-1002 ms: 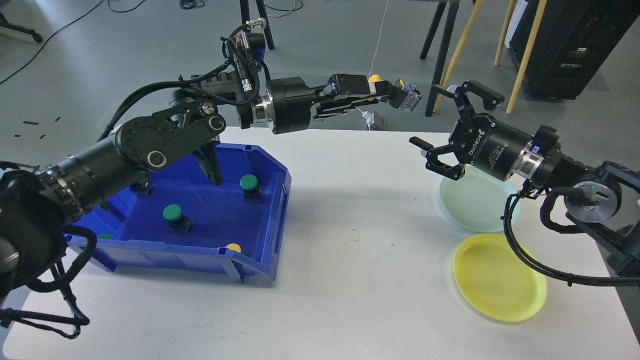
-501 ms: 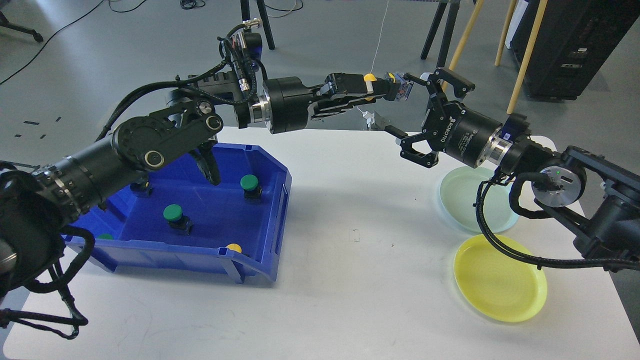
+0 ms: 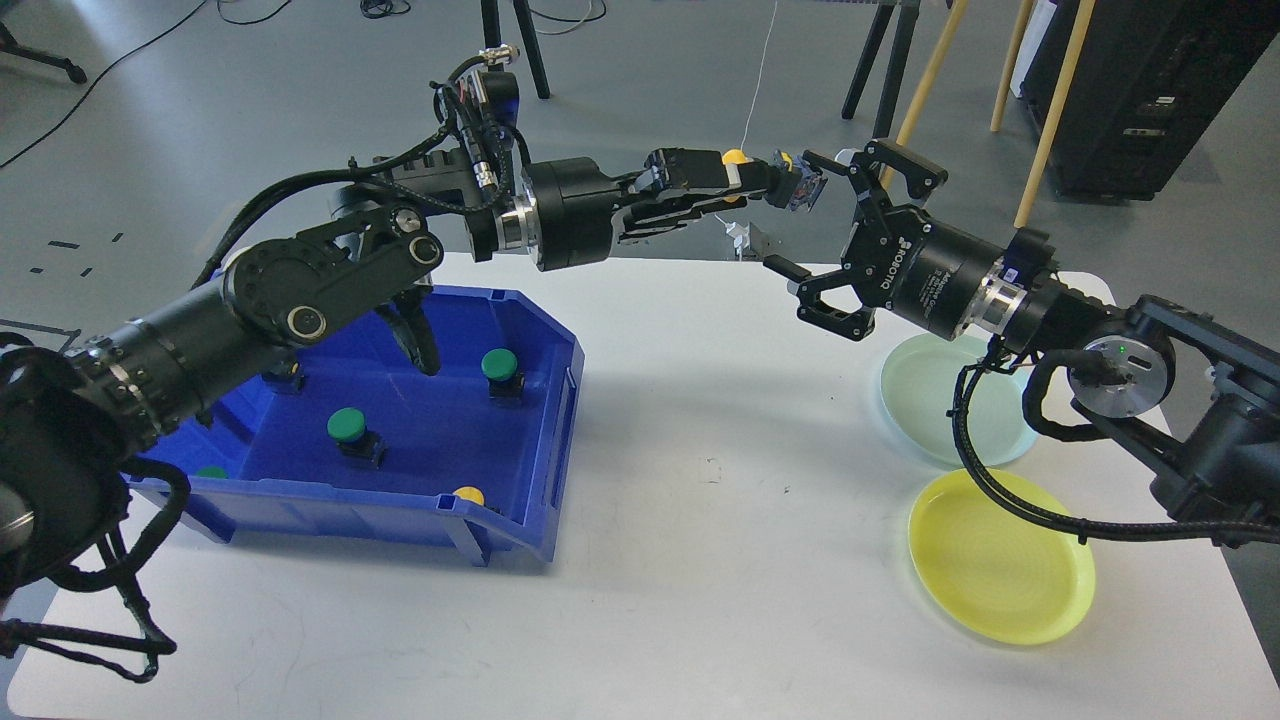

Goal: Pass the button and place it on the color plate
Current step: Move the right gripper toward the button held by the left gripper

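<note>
The left gripper [image 3: 775,182] is stretched out above the far edge of the white table [image 3: 700,560], its fingers clamped on a yellow-capped push button [image 3: 797,187]. The button's small blue-grey body juts out past the fingertips, pointing toward the right arm, and a bit of yellow cap shows near the fingers.

The right gripper [image 3: 815,235] faces it with its two fingers spread wide apart, one finger high beside the button and the other low, near the table's far edge. The button sits just at the mouth of that spread, close to the upper finger [image 3: 828,162]; whether it touches that finger cannot be told from this angle. The lower finger [image 3: 782,268] is clearly apart from it.

Below and behind the right gripper, a pale green plate [image 3: 940,440] lies on the table, partly covered by the arm and its cable. A yellow plate [image 3: 1000,560] lies just nearer, its rim close to the green one.

On the left side, a blue bin [image 3: 545,420] holds two green-capped buttons [image 3: 346,426] [image 3: 498,364], a yellow-capped button [image 3: 466,495] at the near wall, and a sliver of another green cap [image 3: 210,472] by the left corner.
</note>
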`<state>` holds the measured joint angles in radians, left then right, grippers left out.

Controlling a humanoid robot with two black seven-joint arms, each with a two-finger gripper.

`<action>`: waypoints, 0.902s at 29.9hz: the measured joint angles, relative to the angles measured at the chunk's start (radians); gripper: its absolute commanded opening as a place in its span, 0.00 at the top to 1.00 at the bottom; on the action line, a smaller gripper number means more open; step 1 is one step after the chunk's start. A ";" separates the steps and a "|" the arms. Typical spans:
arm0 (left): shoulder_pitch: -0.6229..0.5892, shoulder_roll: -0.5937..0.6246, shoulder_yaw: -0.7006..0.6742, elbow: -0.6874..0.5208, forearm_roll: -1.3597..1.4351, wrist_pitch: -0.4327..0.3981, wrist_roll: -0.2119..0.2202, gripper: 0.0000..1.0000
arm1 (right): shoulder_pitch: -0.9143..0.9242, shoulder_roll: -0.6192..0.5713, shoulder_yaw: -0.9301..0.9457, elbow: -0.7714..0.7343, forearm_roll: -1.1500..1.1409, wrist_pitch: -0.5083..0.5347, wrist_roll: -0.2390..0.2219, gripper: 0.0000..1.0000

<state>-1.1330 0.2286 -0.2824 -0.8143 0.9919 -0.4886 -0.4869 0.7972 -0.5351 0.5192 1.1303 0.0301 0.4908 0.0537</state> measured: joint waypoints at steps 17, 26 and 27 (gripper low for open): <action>0.001 -0.003 -0.003 0.000 -0.003 0.000 -0.002 1.00 | 0.002 0.007 0.013 0.002 0.004 -0.002 0.003 0.02; 0.001 -0.006 -0.003 0.001 -0.010 0.000 -0.002 1.00 | 0.011 0.009 0.013 0.007 0.004 -0.002 0.005 0.86; 0.001 -0.006 -0.003 0.001 -0.010 0.000 -0.002 1.00 | 0.012 0.010 0.016 0.008 0.004 -0.002 0.007 0.89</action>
<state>-1.1321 0.2225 -0.2854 -0.8130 0.9817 -0.4886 -0.4888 0.8095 -0.5248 0.5357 1.1382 0.0341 0.4886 0.0602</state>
